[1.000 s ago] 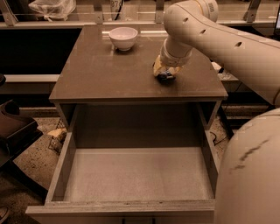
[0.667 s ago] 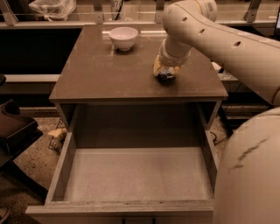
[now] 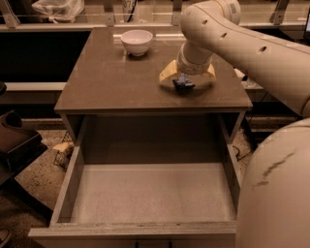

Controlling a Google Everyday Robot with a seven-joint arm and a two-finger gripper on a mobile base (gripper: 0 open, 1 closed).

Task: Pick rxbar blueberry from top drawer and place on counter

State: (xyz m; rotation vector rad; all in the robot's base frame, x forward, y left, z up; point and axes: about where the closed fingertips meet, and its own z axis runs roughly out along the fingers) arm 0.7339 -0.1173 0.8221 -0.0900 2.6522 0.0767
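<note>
The rxbar blueberry (image 3: 183, 84), a small dark blue bar, lies on the counter (image 3: 111, 80) near its right front part. My gripper (image 3: 188, 76) hangs right over it, pointing down, with its pale fingers (image 3: 167, 72) spread open on either side of the bar. The top drawer (image 3: 71, 180) is pulled fully out below the counter, and its pale speckled floor holds nothing.
A white bowl (image 3: 137, 41) stands at the back of the counter. My arm (image 3: 252, 46) reaches in from the right and my body (image 3: 278, 193) fills the lower right. A dark object (image 3: 14, 143) stands on the floor at left. A plastic bag (image 3: 55, 8) sits behind.
The gripper's fingers have spread apart and let go of the bar, which now rests on the counter. The arm has hardly moved.
</note>
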